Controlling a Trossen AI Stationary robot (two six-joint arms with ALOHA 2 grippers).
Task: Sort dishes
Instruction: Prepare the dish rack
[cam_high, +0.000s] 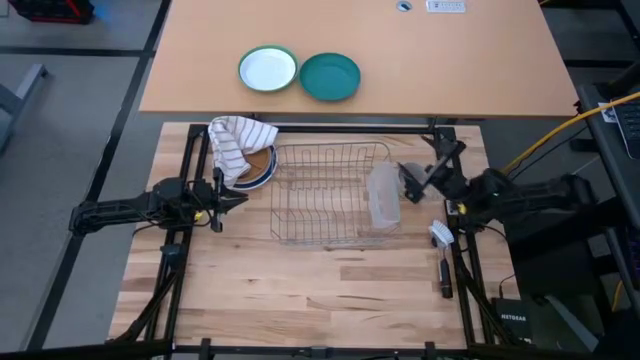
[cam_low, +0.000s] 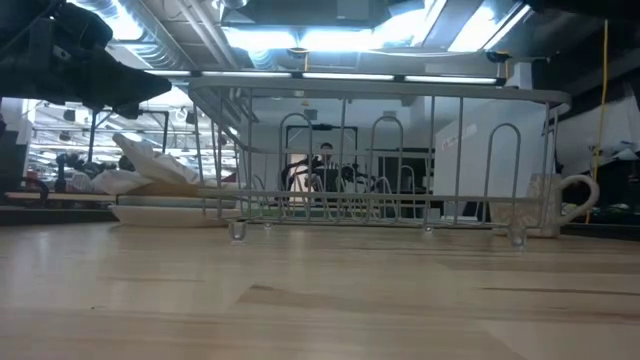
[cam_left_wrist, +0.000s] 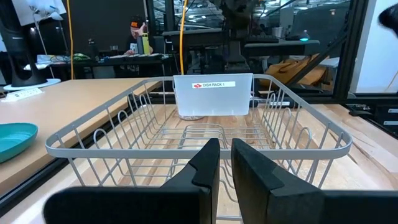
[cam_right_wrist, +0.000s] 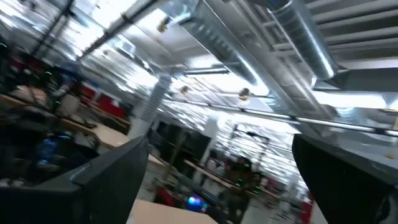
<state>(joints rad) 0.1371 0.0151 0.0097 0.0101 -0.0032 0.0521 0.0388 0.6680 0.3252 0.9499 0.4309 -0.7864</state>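
The dishes (cam_high: 262, 168) lie stacked on the tabletop (cam_high: 320, 290) just left of the wire dish rack (cam_high: 330, 192), mostly hidden under a striped cloth (cam_high: 238, 143); only a brown face and a dark rim show, so how many plates are there is hard to say. In the low view the stack is a thin pale sliver under the crumpled cloth. A pale mug (cam_high: 384, 195) stands at the rack's right end. The left pincer (cam_high: 228, 195) hovers beside the rack, nearly closed and empty. The right pincer (cam_high: 415, 180) is raised, tilted upward, spread wide, holding nothing.
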